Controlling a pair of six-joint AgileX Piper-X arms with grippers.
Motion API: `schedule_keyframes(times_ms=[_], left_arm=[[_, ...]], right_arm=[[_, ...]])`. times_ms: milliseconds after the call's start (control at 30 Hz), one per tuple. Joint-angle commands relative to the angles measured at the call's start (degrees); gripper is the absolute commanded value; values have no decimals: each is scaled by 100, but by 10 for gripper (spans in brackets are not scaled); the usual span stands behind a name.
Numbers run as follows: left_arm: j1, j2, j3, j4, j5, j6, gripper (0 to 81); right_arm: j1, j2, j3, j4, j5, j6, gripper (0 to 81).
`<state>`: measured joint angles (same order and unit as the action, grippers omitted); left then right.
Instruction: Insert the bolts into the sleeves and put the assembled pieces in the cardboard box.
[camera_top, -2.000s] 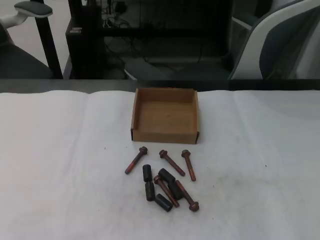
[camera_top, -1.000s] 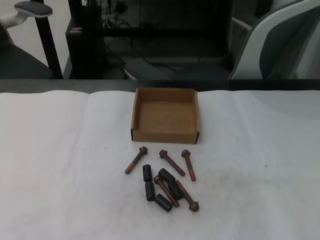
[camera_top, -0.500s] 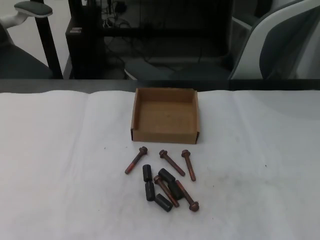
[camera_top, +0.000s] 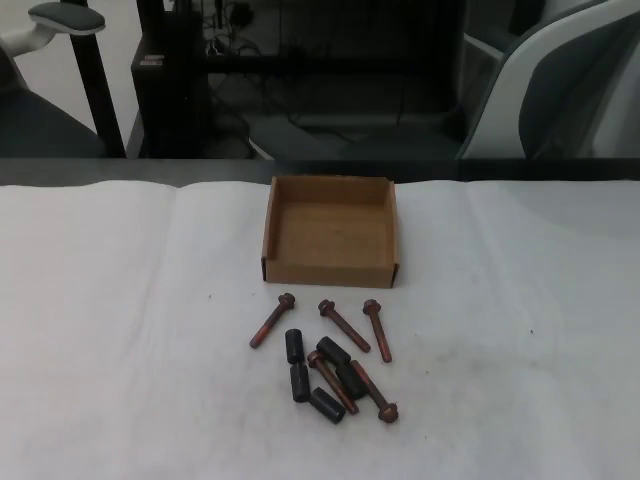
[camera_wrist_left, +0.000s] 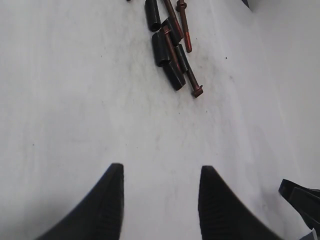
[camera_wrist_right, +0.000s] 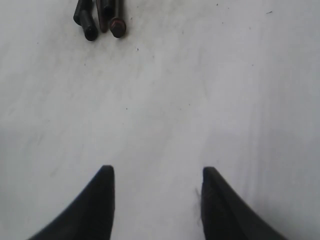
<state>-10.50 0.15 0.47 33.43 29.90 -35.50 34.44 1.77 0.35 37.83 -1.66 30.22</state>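
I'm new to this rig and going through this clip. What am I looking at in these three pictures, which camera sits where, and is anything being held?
This is a robot with two arms, each ending in a two-finger gripper. The wide picture comes from a camera behind the arms, looking forward and down. The other two come from cameras mounted on the wrists, so the two dark prongs in each are that arm's own gripper: the left gripper and the right gripper. Both are open above the white cloth and hold nothing. On the cloth lie loose reddish bolts and short black sleeves in a small heap, with none put together as far as I can see. Beyond the heap sits the open cardboard box, and no assembled piece is in it yet.
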Motion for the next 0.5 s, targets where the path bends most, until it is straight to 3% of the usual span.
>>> schedule_keyframes(times_ms=[0,467], left_arm=[[-7,-15,-47,6,-22,-10,473],[-7,-15,-47,-24,-27,-10,473]], right_arm=[[15,-20,-35,-3,47,-67,535],[15,-20,-35,-129,432,-67,535]])
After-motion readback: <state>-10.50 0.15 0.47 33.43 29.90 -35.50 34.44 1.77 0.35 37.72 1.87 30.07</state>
